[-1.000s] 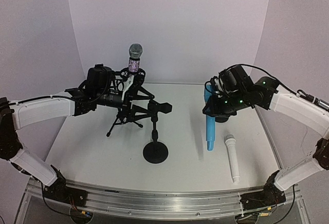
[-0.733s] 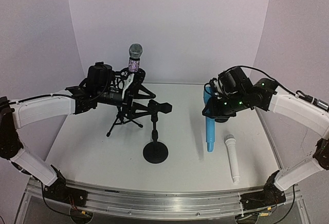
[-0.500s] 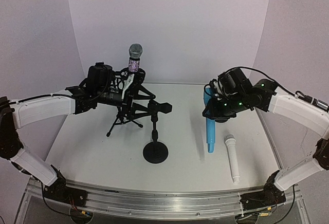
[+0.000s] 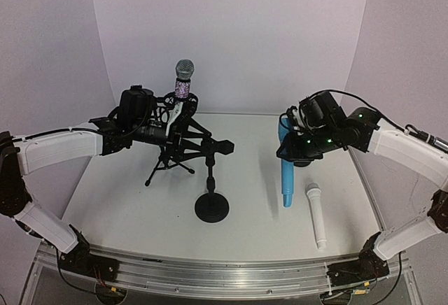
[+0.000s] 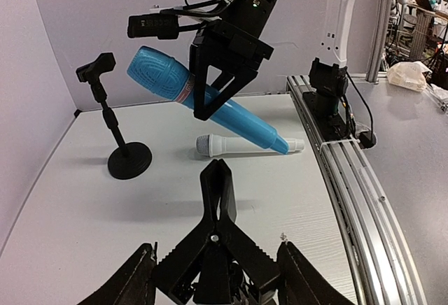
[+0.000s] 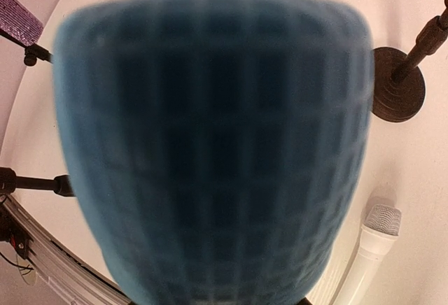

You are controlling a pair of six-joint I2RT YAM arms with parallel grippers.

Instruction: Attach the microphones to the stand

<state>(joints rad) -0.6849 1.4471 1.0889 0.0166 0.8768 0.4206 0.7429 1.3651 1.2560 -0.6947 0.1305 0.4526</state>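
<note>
Right hand pinches the light blue microphone near its head, handle hanging below.

Bright, soft, even light from overhead, the table glowing white with no glare, and a faint streak of shadow left of the light blue microphone. The overhead view bends at its edges, and the rail in front of the stand bows like a curve. On the right wrist view the light blue microphone swamps the frame, dark and thoroughly out of focus, though the stand behind it reads fairly sharp, and the left wrist view is crisp throughout.
</note>
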